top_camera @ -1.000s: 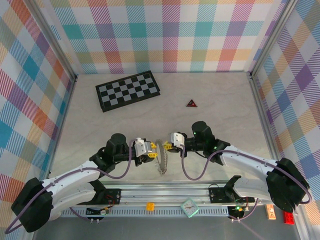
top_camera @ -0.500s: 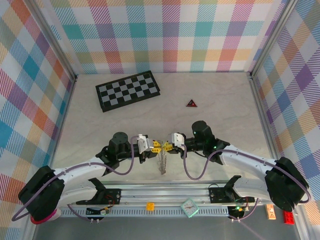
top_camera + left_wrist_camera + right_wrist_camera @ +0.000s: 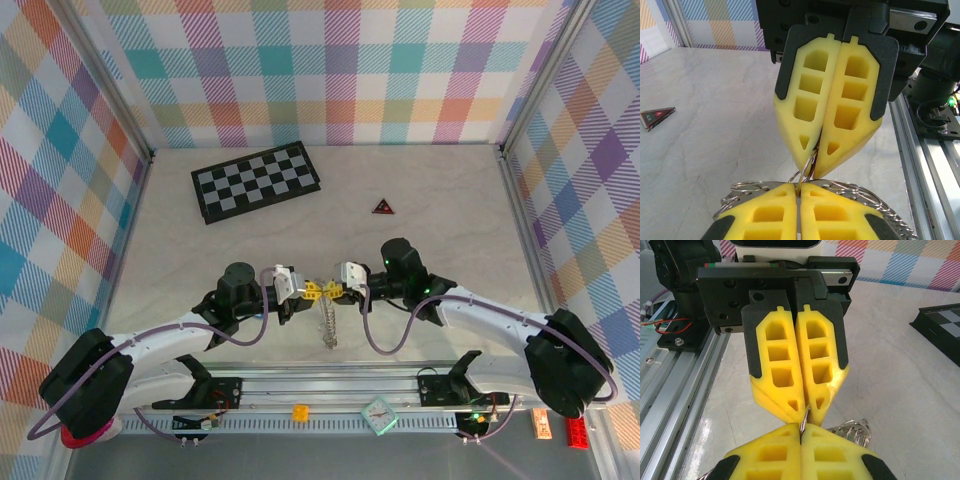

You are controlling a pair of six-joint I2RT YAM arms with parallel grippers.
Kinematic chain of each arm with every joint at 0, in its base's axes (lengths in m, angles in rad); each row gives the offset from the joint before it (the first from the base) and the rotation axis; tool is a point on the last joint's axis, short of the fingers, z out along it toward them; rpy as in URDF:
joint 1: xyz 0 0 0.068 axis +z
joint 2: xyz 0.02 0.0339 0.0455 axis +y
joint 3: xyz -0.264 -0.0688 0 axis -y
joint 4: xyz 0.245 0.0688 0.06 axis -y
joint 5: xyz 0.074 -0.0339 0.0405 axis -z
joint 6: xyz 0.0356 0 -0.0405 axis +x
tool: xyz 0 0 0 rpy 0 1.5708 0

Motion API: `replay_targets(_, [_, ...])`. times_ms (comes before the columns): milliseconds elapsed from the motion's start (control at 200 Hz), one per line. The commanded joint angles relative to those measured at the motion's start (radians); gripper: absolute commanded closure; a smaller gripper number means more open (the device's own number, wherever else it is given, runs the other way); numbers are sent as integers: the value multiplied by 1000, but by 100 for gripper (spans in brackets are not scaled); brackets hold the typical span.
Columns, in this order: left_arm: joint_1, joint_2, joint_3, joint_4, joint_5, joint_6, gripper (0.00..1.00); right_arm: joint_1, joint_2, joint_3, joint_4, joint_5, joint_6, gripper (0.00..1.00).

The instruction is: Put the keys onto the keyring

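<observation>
The keyring point(image 3: 328, 325) is a silvery chain of small rings, hanging in a strand between the two arms near the table's front. My left gripper point(image 3: 312, 291) and right gripper point(image 3: 334, 292) meet tip to tip above it. In the left wrist view the left gripper point(image 3: 800, 185) is shut on a thin ring of the keyring point(image 3: 809, 167), and the right gripper pinches the same ring from the opposite side. In the right wrist view the right gripper point(image 3: 801, 426) is shut on that ring too. More of the chain's rings point(image 3: 855, 430) lie behind the fingers. The keys are out of view.
A black-and-white checkerboard point(image 3: 257, 181) lies at the back left. A dark red-edged triangle point(image 3: 383, 207) lies behind the right arm. The metal rail point(image 3: 330, 385) with the arm bases runs along the near edge. Patterned walls close in the table on three sides.
The left gripper has moved right to meet the right gripper and has shut on the keyring's ring. The chain now hangs straight between them. The right gripper stayed shut.
</observation>
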Motion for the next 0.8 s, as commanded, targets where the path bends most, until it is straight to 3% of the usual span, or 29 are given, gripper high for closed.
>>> replay_targets(0, [-8, -4, 6, 106, 70, -8, 96, 17, 18, 54, 10, -6, 11, 100])
replay_targets(50, [-8, -8, 6, 103, 66, -9, 100, 17, 20, 60, -6, 11, 12, 100])
replay_targets(185, [-8, -37, 7, 50, 27, 16, 100, 17, -12, 60, -76, 88, -21, 81])
replay_targets(295, [-10, -67, 28, -54, -1, 61, 100, 17, -54, 80, -198, 158, -76, 74])
replay_targets(455, [-13, -87, 59, -164, -17, 110, 100, 24, -92, 130, -358, 176, -127, 74])
replay_targets(795, [-20, -79, 80, -200, -22, 124, 100, 70, -34, 168, -341, 150, -128, 79])
